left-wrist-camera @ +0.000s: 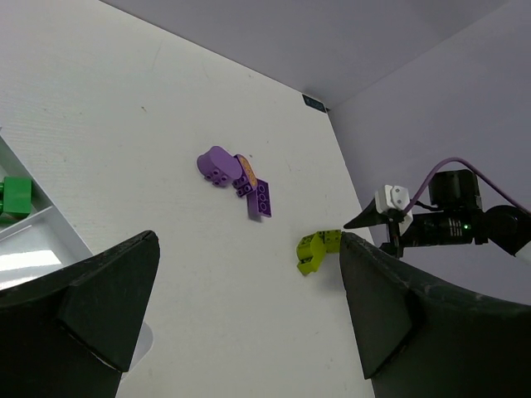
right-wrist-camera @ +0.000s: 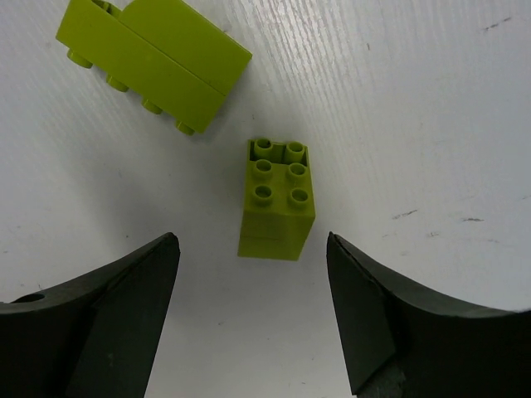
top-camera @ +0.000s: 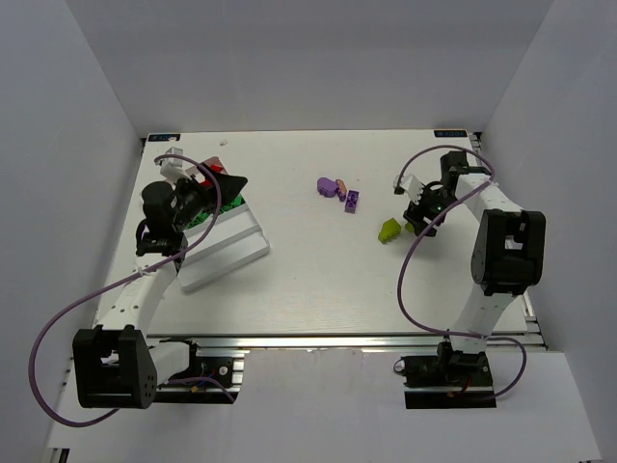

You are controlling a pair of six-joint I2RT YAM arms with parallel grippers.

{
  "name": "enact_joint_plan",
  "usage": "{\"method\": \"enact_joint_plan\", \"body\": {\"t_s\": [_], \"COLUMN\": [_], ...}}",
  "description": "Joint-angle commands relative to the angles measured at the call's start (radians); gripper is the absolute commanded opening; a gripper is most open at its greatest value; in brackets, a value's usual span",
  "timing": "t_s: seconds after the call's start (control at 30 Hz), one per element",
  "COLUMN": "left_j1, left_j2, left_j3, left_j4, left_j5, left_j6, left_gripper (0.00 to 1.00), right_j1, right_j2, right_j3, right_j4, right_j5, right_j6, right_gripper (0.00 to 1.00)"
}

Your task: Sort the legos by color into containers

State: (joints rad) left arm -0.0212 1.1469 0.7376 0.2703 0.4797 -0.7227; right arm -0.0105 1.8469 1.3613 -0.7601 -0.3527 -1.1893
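Note:
The white tray (top-camera: 231,253) lies at the left, with green legos (top-camera: 231,204) and a red one (top-camera: 206,175) at its far end. One green lego (left-wrist-camera: 15,197) shows in a compartment in the left wrist view. My left gripper (top-camera: 224,185) hovers over that far end, open and empty (left-wrist-camera: 249,240). Purple legos (top-camera: 333,186) (left-wrist-camera: 217,164) and a flat purple one (top-camera: 353,200) (left-wrist-camera: 261,199) lie mid-table, with a pinkish piece (left-wrist-camera: 244,172) between them. Two yellow-green legos (top-camera: 388,230) lie to their right: a small one (right-wrist-camera: 278,199) and a longer one (right-wrist-camera: 153,54). My right gripper (top-camera: 416,222) is open (right-wrist-camera: 250,242), just short of the small one.
White walls enclose the table on the left, far and right sides. The right arm's purple cable (top-camera: 410,260) loops over the table beside the yellow-green legos. The metal rail (top-camera: 318,340) runs along the near edge.

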Motion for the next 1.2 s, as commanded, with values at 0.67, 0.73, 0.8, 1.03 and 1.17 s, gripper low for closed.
{"method": "enact_joint_plan", "body": {"t_s": [0.67,0.73,0.8,1.03,1.17], "left_j1": [-0.034,-0.046,-0.068,-0.215,-0.289], "left_j2": [0.013,0.016,0.016,0.039,0.043], "left_j3": [0.013,0.013,0.013,0.048,0.059], "left_j4": [0.023,0.027,0.032,-0.015,-0.025], "left_j5": [0.03,0.033,0.04,0.065,0.082], "left_j6": [0.011,0.016,0.02,0.132,0.167], "left_gripper": [0.98,0.98,0.98,0.98,0.98], "right_j1": [0.003,0.004,0.003,0.004,0.009], "right_j2": [0.077,0.061,0.04,-0.162,-0.322], "right_j3": [-0.019,-0.025,-0.03,-0.086,-0.114], "right_j4": [0.088,0.105,0.107,0.108,0.012], "right_j5": [0.044,0.038,0.02,-0.122,-0.334], "right_j6": [0.094,0.096,0.099,0.115,0.077], "right_gripper": [0.41,0.33,0.22,0.04,0.01]}}
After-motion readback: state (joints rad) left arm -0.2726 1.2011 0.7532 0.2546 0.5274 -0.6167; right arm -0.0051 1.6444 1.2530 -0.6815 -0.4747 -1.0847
